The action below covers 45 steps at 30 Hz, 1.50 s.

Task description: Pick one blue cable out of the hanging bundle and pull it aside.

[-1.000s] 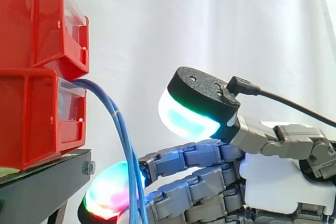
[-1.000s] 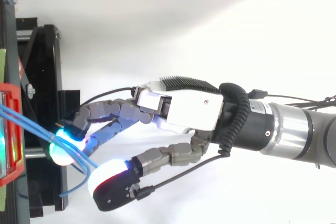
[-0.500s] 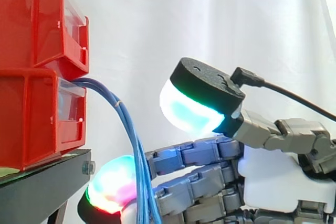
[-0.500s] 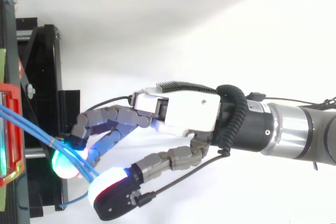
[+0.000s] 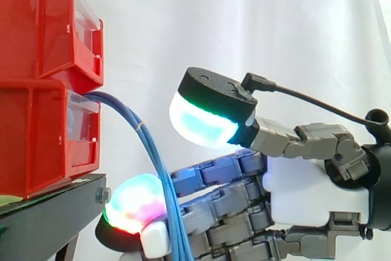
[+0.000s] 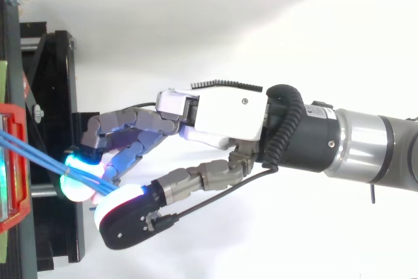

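Here blue cables [image 5: 147,148] (thin, bundled) droop from a red bin [image 5: 36,142].

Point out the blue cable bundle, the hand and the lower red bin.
blue cable bundle [image 5: 153,154], side view, sloping stretch below the bin.
hand [image 5: 311,191], side view, white palm.
lower red bin [image 5: 36,139], side view, side wall.
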### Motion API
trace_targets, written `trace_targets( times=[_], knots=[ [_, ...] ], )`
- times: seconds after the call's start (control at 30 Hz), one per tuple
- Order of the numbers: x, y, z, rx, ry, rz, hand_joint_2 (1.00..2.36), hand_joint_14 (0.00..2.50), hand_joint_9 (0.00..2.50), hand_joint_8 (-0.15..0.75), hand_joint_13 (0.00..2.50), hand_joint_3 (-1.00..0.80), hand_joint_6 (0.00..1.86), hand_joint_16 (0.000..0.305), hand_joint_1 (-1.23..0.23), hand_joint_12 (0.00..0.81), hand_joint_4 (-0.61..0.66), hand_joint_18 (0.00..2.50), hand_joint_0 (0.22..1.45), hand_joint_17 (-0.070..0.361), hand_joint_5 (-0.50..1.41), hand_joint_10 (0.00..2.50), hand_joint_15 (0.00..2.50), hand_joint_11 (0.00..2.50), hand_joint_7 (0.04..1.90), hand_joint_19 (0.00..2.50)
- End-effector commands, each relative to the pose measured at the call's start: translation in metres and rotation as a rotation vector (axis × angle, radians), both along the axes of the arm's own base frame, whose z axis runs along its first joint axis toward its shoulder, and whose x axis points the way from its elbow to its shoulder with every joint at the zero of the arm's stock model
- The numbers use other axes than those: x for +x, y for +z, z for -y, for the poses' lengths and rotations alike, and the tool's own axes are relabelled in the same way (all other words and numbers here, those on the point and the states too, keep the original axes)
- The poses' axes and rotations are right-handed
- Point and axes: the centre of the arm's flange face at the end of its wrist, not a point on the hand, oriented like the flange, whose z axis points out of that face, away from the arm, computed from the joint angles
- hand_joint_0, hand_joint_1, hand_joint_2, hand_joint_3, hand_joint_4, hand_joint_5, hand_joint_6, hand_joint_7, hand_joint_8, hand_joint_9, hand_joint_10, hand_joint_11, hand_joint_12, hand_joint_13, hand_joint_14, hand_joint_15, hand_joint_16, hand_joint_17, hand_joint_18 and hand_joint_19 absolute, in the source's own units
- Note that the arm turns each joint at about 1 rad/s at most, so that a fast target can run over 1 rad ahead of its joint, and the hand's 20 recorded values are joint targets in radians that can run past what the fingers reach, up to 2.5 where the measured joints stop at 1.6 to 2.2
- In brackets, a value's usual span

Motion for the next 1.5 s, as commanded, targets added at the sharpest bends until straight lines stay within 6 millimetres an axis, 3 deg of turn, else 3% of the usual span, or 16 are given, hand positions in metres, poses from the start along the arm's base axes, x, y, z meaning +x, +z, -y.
trace_targets(
  times=[0.0, 0.23, 0.47, 0.67, 0.7, 0.77, 0.8, 1.07, 1.17, 1.27, 1.47],
  knots=[
    [0.003, 0.007, 0.0, 0.002, -0.001, 0.01, 1.01, 0.01, 0.87, 0.272, 0.51, -0.42, 0.5, 0.048, -0.63, 0.317, 0.19, 0.48, 0.56, 0.107, -0.09, 0.01, 0.14, 0.39, 1.21, 0.34],
    [0.008, 0.017, 0.003, 0.004, -0.006, 0.019, 1.01, 0.01, 0.88, 0.271, 0.52, -0.4, 0.51, 0.047, -0.66, 0.317, 0.15, 0.49, 0.57, 0.107, -0.08, 0.01, 0.14, 0.4, 1.29, 0.34],
    [0.009, 0.021, 0.004, 0.003, -0.007, 0.014, 1.01, 0.01, 0.88, 0.271, 0.52, -0.4, 0.54, 0.047, -0.68, 0.319, 0.15, 0.49, 0.58, 0.106, -0.09, 0.02, 0.14, 0.4, 1.25, 0.35],
    [0.009, 0.022, 0.006, 0.003, -0.012, 0.007, 1.02, 0.01, 0.87, 0.273, 0.53, -0.26, 0.68, 0.047, -0.67, 0.32, 0.11, 0.5, 0.57, 0.106, -0.12, 0.02, 0.15, 0.44, 1.09, 0.35],
    [0.008, 0.022, 0.006, 0.002, -0.012, 0.002, 1.02, 0.01, 0.86, 0.279, 0.53, -0.19, 0.77, 0.048, -0.67, 0.324, 0.12, 0.51, 0.56, 0.108, -0.15, 0.02, 0.16, 0.47, 0.93, 0.35],
    [0.008, 0.023, 0.006, 0.004, -0.012, -0.005, 1.02, 0.01, 0.86, 0.285, 0.53, -0.17, 0.81, 0.048, -0.68, 0.326, 0.12, 0.51, 0.56, 0.108, -0.16, 0.02, 0.17, 0.5, 0.94, 0.36],
    [0.008, 0.025, 0.006, 0.005, -0.01, -0.006, 1.02, 0.01, 0.85, 0.282, 0.53, -0.16, 0.86, 0.048, -0.71, 0.326, 0.12, 0.51, 0.57, 0.107, -0.19, 0.02, 0.18, 0.51, 0.83, 0.36],
    [0.002, 0.034, 0.008, 0.01, -0.009, -0.04, 1.02, 0.01, 0.85, 0.281, 0.54, -0.16, 0.87, 0.048, -0.77, 0.33, 0.09, 0.53, 0.59, 0.107, -0.19, 0.02, 0.18, 0.55, 0.78, 0.37],
    [0.002, 0.036, 0.009, 0.012, -0.01, -0.04, 1.02, 0.01, 0.85, 0.281, 0.54, -0.18, 0.88, 0.047, -0.78, 0.331, 0.09, 0.53, 0.6, 0.107, -0.19, 0.02, 0.19, 0.57, 0.78, 0.37],
    [0.003, 0.037, 0.01, 0.012, -0.012, -0.037, 1.01, 0.01, 0.85, 0.279, 0.55, -0.31, 0.88, 0.047, -0.8, 0.331, 0.12, 0.54, 0.6, 0.106, -0.19, 0.02, 0.19, 0.55, 0.79, 0.38],
    [0.001, 0.049, 0.013, 0.012, -0.015, -0.031, 1.0, 0.01, 0.93, 0.298, 0.58, -0.48, 0.88, 0.049, -0.61, 0.344, 0.12, 0.56, 0.53, 0.111, -0.17, 0.02, 0.21, 0.58, 0.82, 0.39]
  ],
)
